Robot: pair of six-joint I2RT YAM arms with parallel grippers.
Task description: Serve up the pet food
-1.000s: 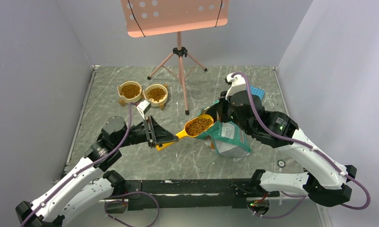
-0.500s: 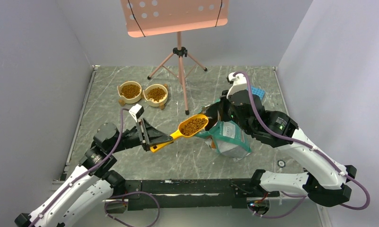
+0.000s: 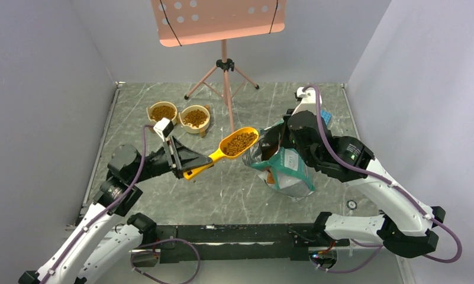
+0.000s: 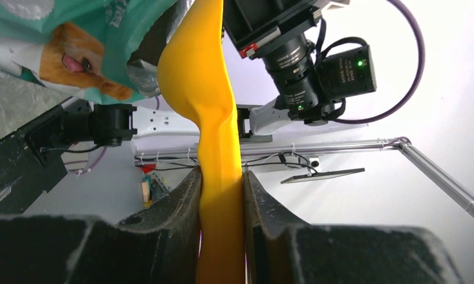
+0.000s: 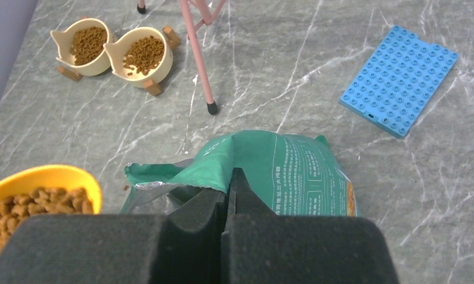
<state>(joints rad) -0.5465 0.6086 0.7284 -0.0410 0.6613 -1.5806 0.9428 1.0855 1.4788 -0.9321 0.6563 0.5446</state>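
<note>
Scoop [image 3: 213, 157] with pet food [image 3: 239, 142] shifted left; bag [image 3: 288, 170] clamped.

L pincer [image 3: 202, 165] prob. grips scoop [image 3: 222, 152] w/ kibble [image 3: 239, 143].

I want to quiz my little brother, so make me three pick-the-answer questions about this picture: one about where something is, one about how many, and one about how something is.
1. Where is the scoop?
A in the left end effector
B in the right end effector
C on a shelf

2. How many bowls hold kibble?
A one
B two
C four

3. The bag's top is:
A taped shut
B open
C knotted

Answers:
1. A, it clamps the handle.
2. B, two filled bowls stand side by side.
3. B, the right end effector pinches the open rim.
</note>
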